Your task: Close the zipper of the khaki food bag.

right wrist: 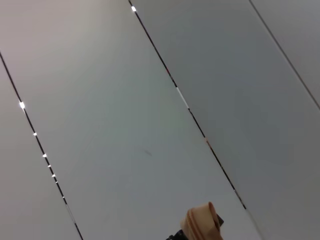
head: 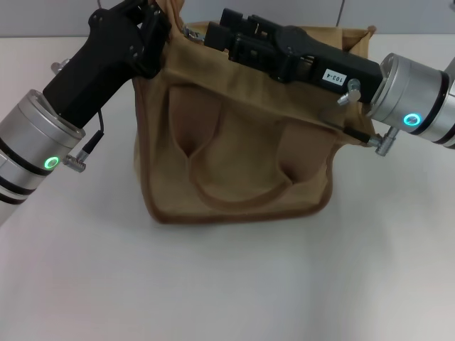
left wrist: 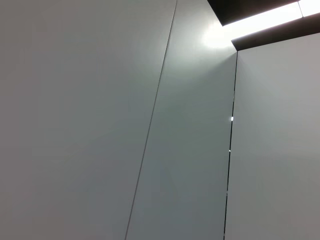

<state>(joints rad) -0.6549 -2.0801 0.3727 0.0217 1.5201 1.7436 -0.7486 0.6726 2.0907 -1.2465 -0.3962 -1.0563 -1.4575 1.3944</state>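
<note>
The khaki food bag point(head: 234, 142) stands upright in the middle of the white table, its brown strap handle point(head: 238, 199) hanging down the near side. My left gripper point(head: 158, 25) is at the bag's top left corner, shut on a bit of khaki fabric that is pulled up there. My right gripper point(head: 229, 32) lies across the bag's top and reaches toward the left end. The zipper's silver pull tab shows just left of the right gripper's fingertips. The right wrist view shows a curl of tan fabric point(right wrist: 202, 225) against a wall. The left wrist view shows only wall panels.
The white table point(head: 213, 284) spreads out in front of the bag and to both sides. A grey wall runs along the back. No other objects stand near the bag.
</note>
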